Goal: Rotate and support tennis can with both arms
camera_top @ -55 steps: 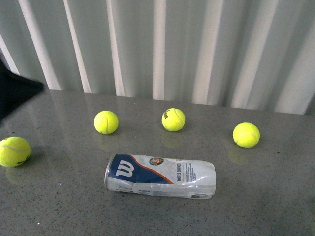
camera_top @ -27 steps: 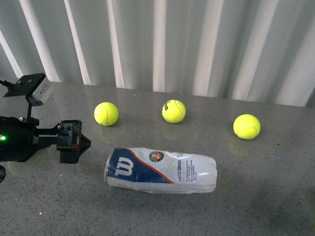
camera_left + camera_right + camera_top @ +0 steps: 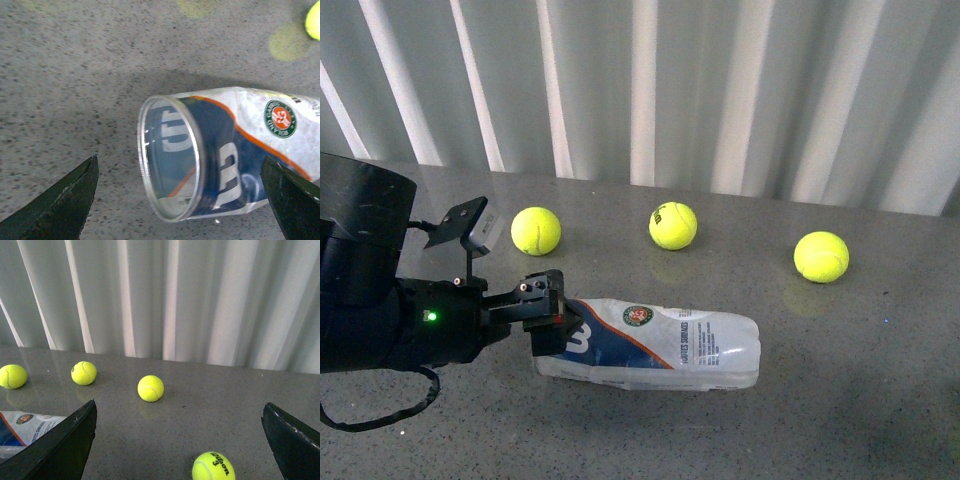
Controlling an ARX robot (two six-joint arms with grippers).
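Observation:
The tennis can (image 3: 665, 346) lies on its side on the grey table (image 3: 860, 400), its metal-rimmed end toward the left. My left arm (image 3: 380, 320) reaches in from the left, and the left gripper (image 3: 546, 322) stands open right at that end. In the left wrist view the rim (image 3: 167, 157) and blue "W" label (image 3: 235, 150) lie between the two spread fingers (image 3: 65, 205), which are apart from the can. The right gripper (image 3: 179, 407) is open over bare table, and only the can's other end (image 3: 25, 427) shows beside it. The right arm is out of the front view.
Three yellow tennis balls (image 3: 536, 231), (image 3: 673, 226), (image 3: 821, 256) sit behind the can. Another ball (image 3: 213, 467) lies close in front of the right gripper. A white pleated curtain (image 3: 720, 90) closes off the far side of the table.
My left arm has come in from the left and its open gripper now sits at the can's rimmed end, covering part of the label. The can has stayed put.

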